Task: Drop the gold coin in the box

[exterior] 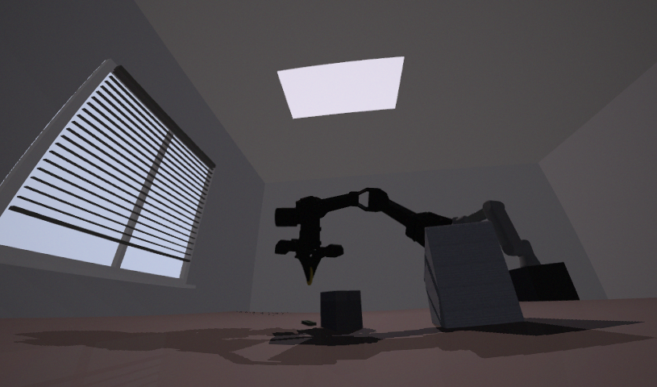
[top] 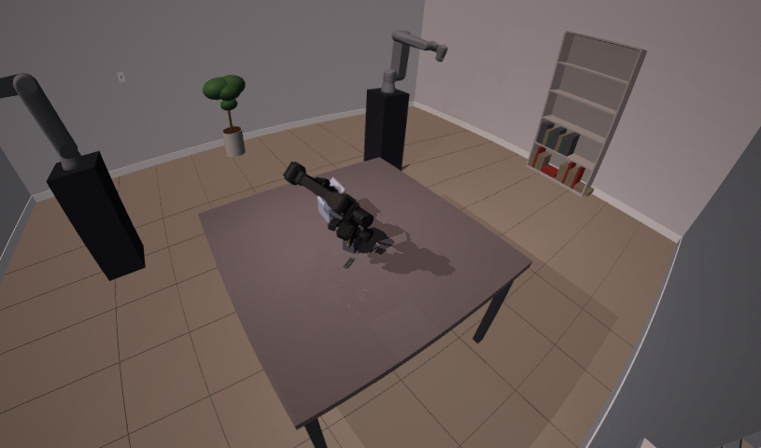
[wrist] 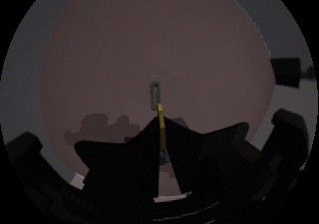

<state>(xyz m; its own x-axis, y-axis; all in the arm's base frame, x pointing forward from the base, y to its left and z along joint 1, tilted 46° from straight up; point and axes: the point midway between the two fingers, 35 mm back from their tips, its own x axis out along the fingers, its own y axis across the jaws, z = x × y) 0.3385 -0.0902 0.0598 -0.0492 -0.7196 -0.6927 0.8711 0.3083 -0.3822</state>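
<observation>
Dim room, slatted window at one side, brown-topped counter [top: 295, 311] below. Black parallel-jaw hand [exterior: 310, 276] hanging point-down above the counter, pinched nearly shut on the thin gold coin [wrist: 161, 123]. Gripped by its flat faces, edge downward, so a sliver of yellow peeks out below the tips [exterior: 310, 277] — the only orientation likely to pass a narrow opening. Lifted well clear of the shallow dark-green holder [top: 348, 262], now bare on the counter, seen from the wrist as a small slotted rectangle [wrist: 155, 92] just past the coin's rim. Closed grey box [exterior: 341, 310] standing close by, lower than the hand and off to one side; slot in its lid not visible from any view. Next, by judgement: carry across, line the edge up with the slot, release.
</observation>
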